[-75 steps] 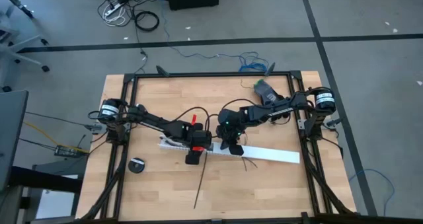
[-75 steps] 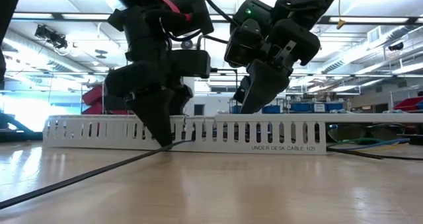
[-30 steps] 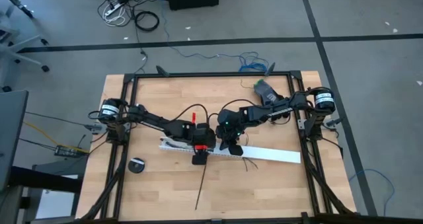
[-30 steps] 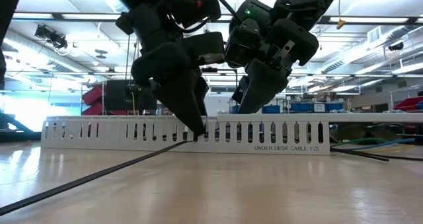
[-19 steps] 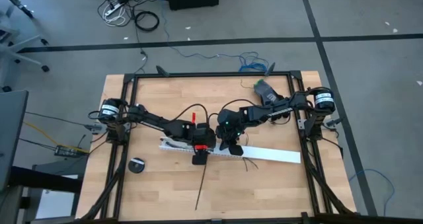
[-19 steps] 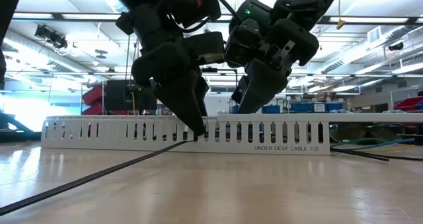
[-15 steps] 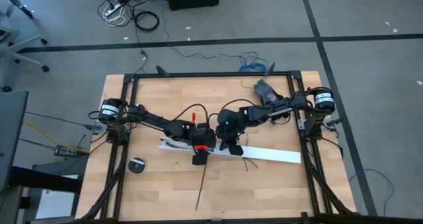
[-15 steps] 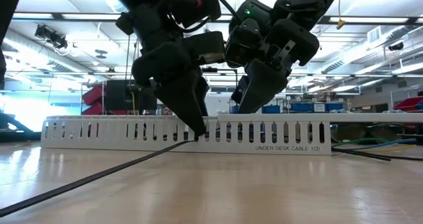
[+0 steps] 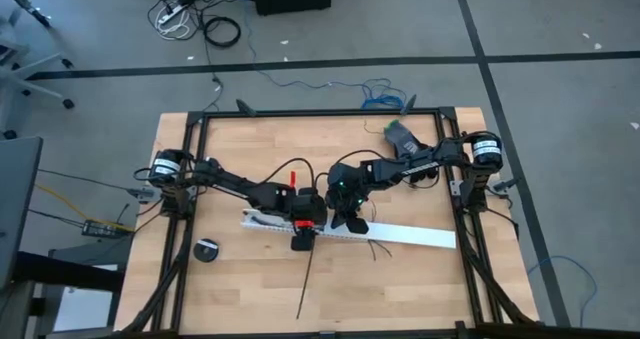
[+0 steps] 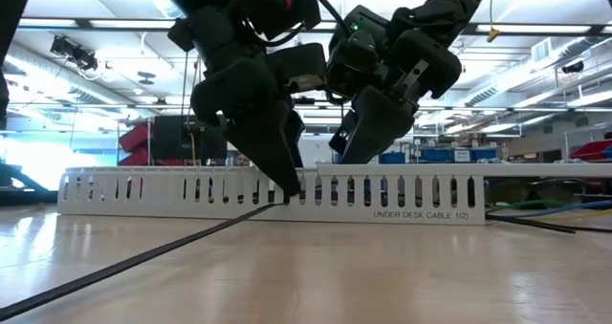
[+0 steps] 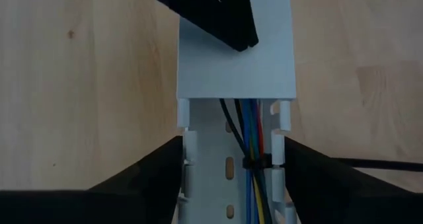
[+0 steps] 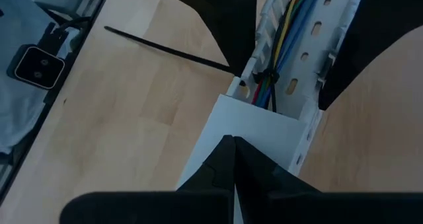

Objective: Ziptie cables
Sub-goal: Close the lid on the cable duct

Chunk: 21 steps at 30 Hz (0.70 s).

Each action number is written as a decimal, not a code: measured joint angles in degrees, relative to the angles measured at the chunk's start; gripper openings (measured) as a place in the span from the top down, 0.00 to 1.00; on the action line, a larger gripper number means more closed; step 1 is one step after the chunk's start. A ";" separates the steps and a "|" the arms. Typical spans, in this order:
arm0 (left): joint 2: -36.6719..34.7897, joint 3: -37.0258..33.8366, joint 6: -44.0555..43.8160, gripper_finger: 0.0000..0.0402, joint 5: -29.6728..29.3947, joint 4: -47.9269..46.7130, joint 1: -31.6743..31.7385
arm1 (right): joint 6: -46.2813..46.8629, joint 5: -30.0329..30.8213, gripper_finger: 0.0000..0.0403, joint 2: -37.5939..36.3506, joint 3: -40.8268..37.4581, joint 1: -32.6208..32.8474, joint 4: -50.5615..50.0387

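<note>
One long white plastic channel (image 9: 345,229) with slotted side walls lay across the pale wooden bench (image 9: 240,289); part of it carried a smooth flat cover, the rest stood open. Inside the open stretch ran the cables (image 11: 251,151), a bunch of thin smooth wires: blue, black, red and yellow ones could be counted at least, lying side by side along the channel floor. One ziptie (image 12: 168,49), a thin flat black plastic strip, was looped around the bunch just beside the cover's edge, its long straight tail passing out through a side slot and across the bench away from the channel.

The left end effector (image 11: 228,159) stood over the open stretch with its two dark fingers spread wide, one outside each channel wall, the ziptie loop between them, gripping the channel by its two side walls. The right end effector (image 12: 232,159) hovered above the covered stretch, near the loop, its two fingers pressed together into one point and holding nothing
</note>
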 joint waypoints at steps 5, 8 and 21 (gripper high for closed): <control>0.01 0.00 0.02 0.43 -0.02 -0.20 -0.02 | 0.01 -0.18 1.00 -1.09 -0.07 0.02 0.55; 0.34 0.00 -0.01 0.43 -0.02 0.46 -0.02 | 0.15 0.61 1.00 -2.57 -0.17 -0.08 0.34; 0.89 -0.24 1.10 0.43 0.39 0.57 0.00 | 2.49 -0.23 1.00 -3.93 -0.15 -0.13 -3.19</control>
